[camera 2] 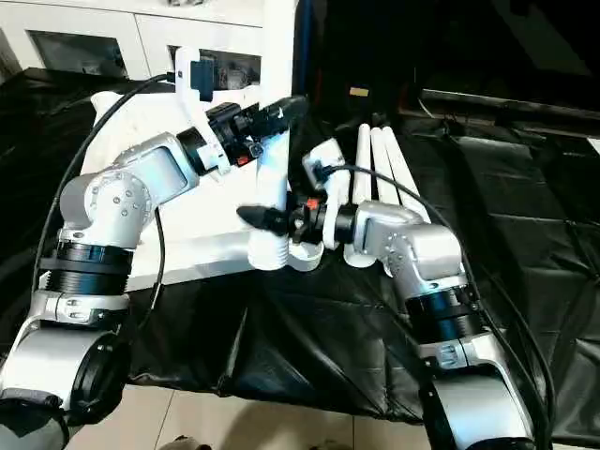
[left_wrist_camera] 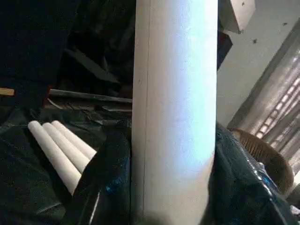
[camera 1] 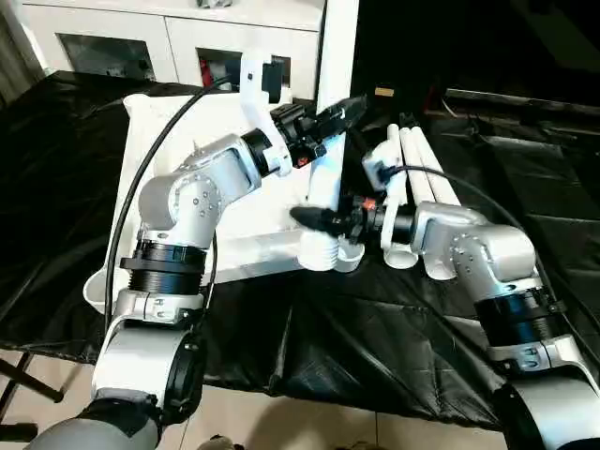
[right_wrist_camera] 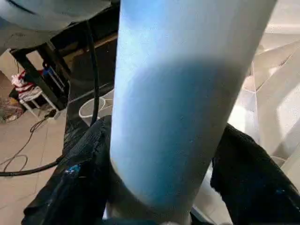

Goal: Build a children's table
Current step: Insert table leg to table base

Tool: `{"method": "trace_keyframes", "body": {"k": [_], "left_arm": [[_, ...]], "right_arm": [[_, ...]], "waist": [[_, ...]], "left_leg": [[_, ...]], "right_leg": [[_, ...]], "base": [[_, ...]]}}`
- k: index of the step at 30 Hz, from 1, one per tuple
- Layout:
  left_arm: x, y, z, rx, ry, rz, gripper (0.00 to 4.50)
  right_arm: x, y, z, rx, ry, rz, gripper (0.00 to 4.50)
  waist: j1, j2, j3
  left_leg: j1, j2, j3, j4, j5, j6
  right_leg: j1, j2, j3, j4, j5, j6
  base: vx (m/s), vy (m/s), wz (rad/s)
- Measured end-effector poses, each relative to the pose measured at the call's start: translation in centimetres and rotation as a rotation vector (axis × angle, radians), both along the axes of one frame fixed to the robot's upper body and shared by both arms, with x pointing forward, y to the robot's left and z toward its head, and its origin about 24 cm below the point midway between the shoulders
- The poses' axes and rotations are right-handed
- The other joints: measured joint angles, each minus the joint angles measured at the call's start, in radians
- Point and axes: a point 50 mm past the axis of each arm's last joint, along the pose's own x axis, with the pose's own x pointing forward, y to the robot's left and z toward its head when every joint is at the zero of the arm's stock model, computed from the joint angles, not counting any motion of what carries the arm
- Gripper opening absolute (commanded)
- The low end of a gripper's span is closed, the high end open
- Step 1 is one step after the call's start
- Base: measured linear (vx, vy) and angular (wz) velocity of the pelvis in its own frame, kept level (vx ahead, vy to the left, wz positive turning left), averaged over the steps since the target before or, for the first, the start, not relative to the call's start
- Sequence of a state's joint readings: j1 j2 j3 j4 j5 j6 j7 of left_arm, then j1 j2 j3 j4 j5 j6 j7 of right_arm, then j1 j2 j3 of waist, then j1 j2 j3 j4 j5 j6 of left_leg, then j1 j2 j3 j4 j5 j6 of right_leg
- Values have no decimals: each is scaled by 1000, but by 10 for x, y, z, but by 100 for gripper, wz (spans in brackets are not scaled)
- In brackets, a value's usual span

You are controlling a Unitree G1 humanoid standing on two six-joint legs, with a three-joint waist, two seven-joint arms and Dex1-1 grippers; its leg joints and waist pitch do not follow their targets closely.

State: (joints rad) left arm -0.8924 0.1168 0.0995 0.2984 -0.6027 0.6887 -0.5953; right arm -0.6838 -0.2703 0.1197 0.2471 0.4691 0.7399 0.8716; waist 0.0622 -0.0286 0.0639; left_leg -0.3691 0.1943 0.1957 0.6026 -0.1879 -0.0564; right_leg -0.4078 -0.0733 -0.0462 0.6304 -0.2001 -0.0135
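Note:
The white tabletop (camera 1: 246, 249) lies on the black cloth, left of centre. One white tube leg (camera 1: 326, 183) stands upright at its near right corner, its ribbed foot at the corner socket (camera 1: 325, 255). My left gripper (camera 1: 345, 112) is shut on the leg high up. My right gripper (camera 1: 305, 218) is shut on the same leg low down, just above the socket. Each wrist view shows the leg (left_wrist_camera: 176, 112) (right_wrist_camera: 183, 93) between black fingers (left_wrist_camera: 105, 178) (right_wrist_camera: 79, 187). Three spare legs (camera 1: 422, 173) lie side by side to the right.
Black cloth (camera 1: 375, 347) covers the work surface and hangs over its near edge above the tiled floor. A white cabinet (camera 1: 187, 37) stands behind the tabletop. A black cable (camera 1: 155, 150) loops over my left arm and across the tabletop.

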Motion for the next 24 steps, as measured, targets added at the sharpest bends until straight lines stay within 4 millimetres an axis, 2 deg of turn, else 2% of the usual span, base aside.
{"method": "trace_keyframes", "body": {"k": [6,11,16,17,19,24], "left_arm": [[-2,0,0,20,-23,-27,180],[-3,0,-1,19,-24,-35,180],[-3,1,-1,19,-34,-43,180],[-3,1,-1,20,-35,-45,215],[-4,1,-1,17,-43,-51,250],[-4,-1,3,-10,-73,-51,279]], "right_arm": [[-1,2,-1,1,14,20,260],[-3,2,-2,6,26,36,207],[-2,2,-2,5,25,34,194],[-2,2,-2,3,24,32,192],[-2,3,-2,-3,12,23,191],[1,8,0,4,-22,-13,190]], "waist": [[0,0,0],[0,0,0],[0,0,0],[0,0,0],[0,0,0],[0,0,0]], "left_leg": [[0,0,0,0,0,0],[0,0,0,0,0,0],[0,0,0,0,0,0],[0,0,0,0,0,0],[0,0,0,0,0,0],[0,0,0,0,0,0]], "right_leg": [[0,0,0,0,0,0],[0,0,0,0,0,0],[0,0,0,0,0,0],[0,0,0,0,0,0],[0,0,0,0,0,0],[0,0,0,0,0,0]], "base": [[0,0,0],[0,0,0],[0,0,0],[0,0,0],[0,0,0],[0,0,0]]}}
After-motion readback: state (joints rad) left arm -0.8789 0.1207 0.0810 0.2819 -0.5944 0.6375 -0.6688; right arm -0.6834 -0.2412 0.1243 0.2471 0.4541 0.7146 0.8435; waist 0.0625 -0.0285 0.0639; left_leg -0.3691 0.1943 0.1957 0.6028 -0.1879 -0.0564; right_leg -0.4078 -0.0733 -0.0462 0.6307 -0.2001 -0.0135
